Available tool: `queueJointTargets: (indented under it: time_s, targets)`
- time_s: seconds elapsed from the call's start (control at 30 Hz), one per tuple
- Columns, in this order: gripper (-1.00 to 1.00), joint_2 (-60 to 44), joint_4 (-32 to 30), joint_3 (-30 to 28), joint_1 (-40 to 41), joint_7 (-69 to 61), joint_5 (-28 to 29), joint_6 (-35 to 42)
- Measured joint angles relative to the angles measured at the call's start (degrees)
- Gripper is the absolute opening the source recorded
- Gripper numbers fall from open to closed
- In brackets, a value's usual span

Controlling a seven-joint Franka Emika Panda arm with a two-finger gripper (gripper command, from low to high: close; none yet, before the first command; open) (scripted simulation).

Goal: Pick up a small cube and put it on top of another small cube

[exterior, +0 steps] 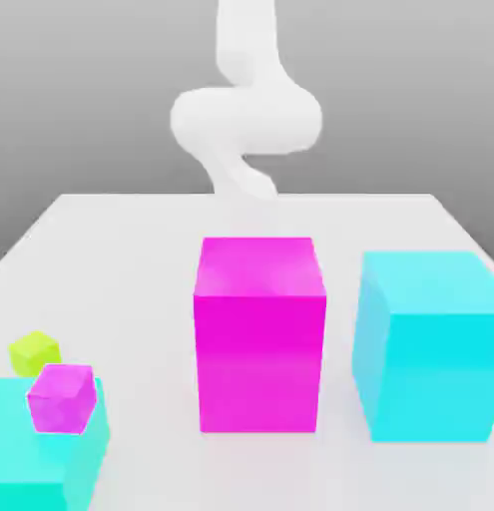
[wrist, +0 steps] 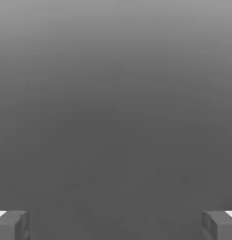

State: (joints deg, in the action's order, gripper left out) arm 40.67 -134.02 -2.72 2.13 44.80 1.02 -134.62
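A small yellow-green cube (exterior: pixel 35 352) sits on the white table (exterior: pixel 121 259) at the exterior view's left. Just in front of it a small magenta cube (exterior: pixel 61 397) overlaps the top of a cyan block (exterior: pixel 41 454); I cannot tell whether it rests on that block. My white arm (exterior: pixel 246 120) rises at the table's far side, behind the tall magenta block. In the hand view my gripper (wrist: pixel 116 227) is open, its grey fingertips (wrist: pixel 12 225) far apart with nothing between them, facing plain grey.
A tall magenta block (exterior: pixel 258 334) stands mid-table. At the exterior view's right stands a large cyan block (exterior: pixel 430 344). Bare table lies between these blocks and along the far edge.
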Motion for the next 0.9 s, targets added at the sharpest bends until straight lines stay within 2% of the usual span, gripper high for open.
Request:
queueJointTargets:
  time_s: [0.33,0.47,0.6,0.73,0.9]
  targets:
    - [0.0,-20.59,-9.04,-13.31,8.26,-5.86,1.9,-11.51]
    - [0.0,-28.87,-12.61,-18.9,11.42,-9.69,0.53,-16.08]
    - [0.0,-37.59,-16.16,-23.64,16.08,-15.28,-3.3,-20.6]
    - [0.0,-46.69,-19.23,-24.47,21.2,-22.81,-10.13,-25.01]
    - [0.0,-57.33,-17.64,-14.38,29.65,-32.35,-22.2,-32.28]
